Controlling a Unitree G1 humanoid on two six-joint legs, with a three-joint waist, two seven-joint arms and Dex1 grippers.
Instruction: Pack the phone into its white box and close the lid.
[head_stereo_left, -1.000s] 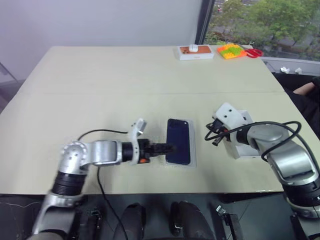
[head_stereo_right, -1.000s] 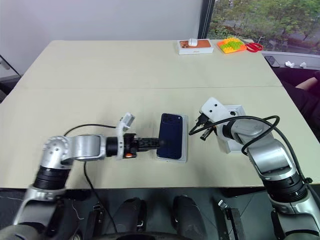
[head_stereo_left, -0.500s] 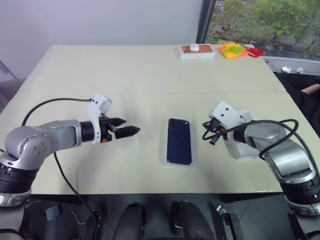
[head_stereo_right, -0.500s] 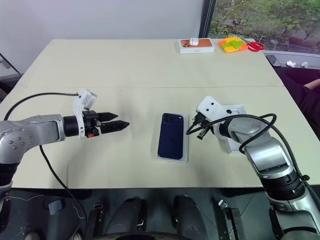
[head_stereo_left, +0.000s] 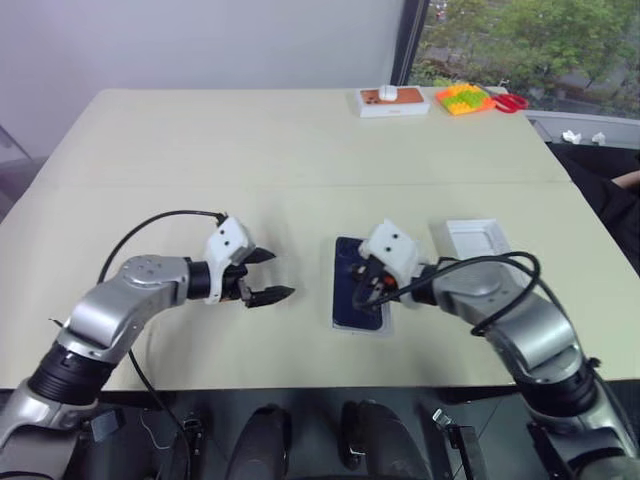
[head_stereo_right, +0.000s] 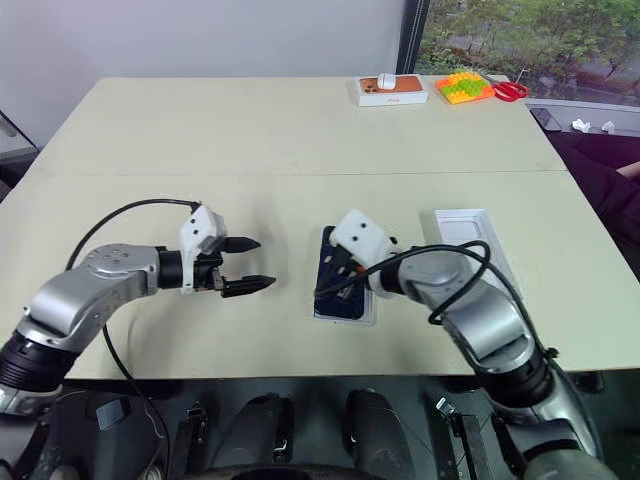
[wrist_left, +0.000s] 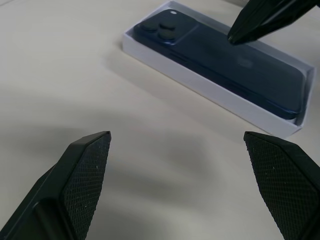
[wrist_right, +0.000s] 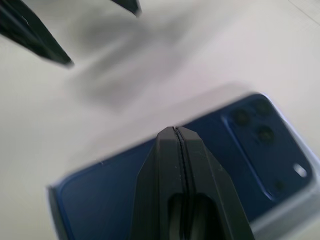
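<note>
**A:** Quick count of your table (head_stereo_left: 200, 150)?

**B:** One phone (head_stereo_left: 356, 296), dark blue, lying back-up inside one white box (wrist_left: 210, 97), near the front edge in the middle. One lid (head_stereo_left: 472, 240), sitting on the table to the right of that, well apart from the box. At the far edge you've got one small orange-topped box (head_stereo_left: 392, 101) with a little white thing on top, one orange-and-green block toy (head_stereo_left: 460, 99), and one pair of red scissors (head_stereo_left: 509, 103).

**A:** And the two grippers?

**B:** Your left gripper (head_stereo_left: 266, 275) hangs just above the table to the left of the box, fingers (wrist_left: 82, 165) spread wide, nothing between them. Your right gripper (wrist_left: 231, 37) has its fingers pressed tight together with nothing in them, and the tip sits right over the phone's back, around the middle. Can't tell if it's actually touching the glass or just above it.

**A:** So phone's in?

**B:** Yep, in the box, camera cluster at the far end. Lid not on yet.
</note>
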